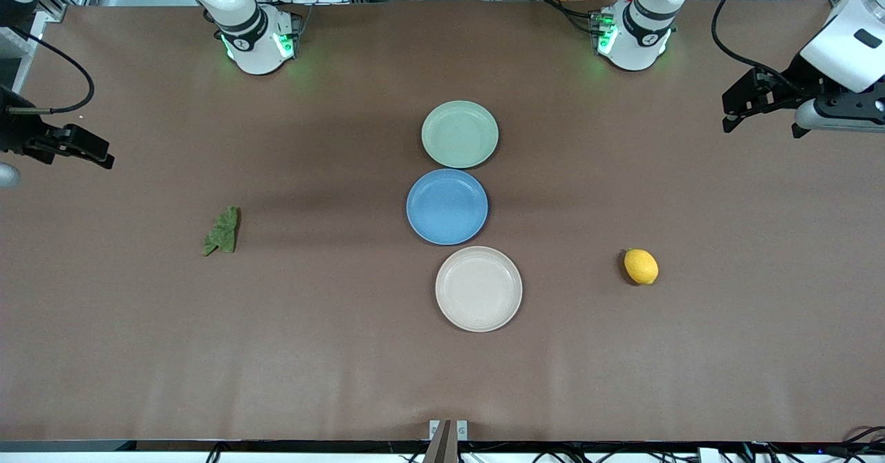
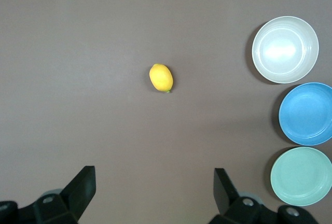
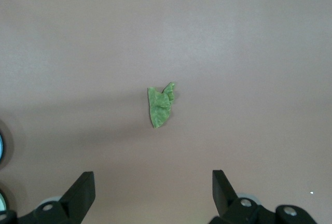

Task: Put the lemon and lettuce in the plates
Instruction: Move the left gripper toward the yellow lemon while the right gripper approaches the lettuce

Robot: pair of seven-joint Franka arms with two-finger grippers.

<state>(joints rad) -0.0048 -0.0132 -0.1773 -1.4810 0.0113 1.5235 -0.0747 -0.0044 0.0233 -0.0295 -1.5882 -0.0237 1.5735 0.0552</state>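
The yellow lemon [image 1: 641, 267] lies on the brown table toward the left arm's end; it also shows in the left wrist view [image 2: 161, 78]. The dark green lettuce [image 1: 222, 231] lies toward the right arm's end, also in the right wrist view [image 3: 160, 105]. The pale green plate [image 1: 460, 134] and the beige-white plate [image 1: 478, 288] lie at mid-table, both empty. My left gripper [image 1: 734, 110] is open and empty, high over the table's end. My right gripper [image 1: 86, 150] is open and empty, high over the other end.
A blue plate [image 1: 447, 206] lies between the two other plates, touching or nearly touching both. The three plates also show in the left wrist view, beige-white [image 2: 285, 49], blue [image 2: 307, 113], pale green [image 2: 301, 176]. The arm bases stand along the table's edge farthest from the front camera.
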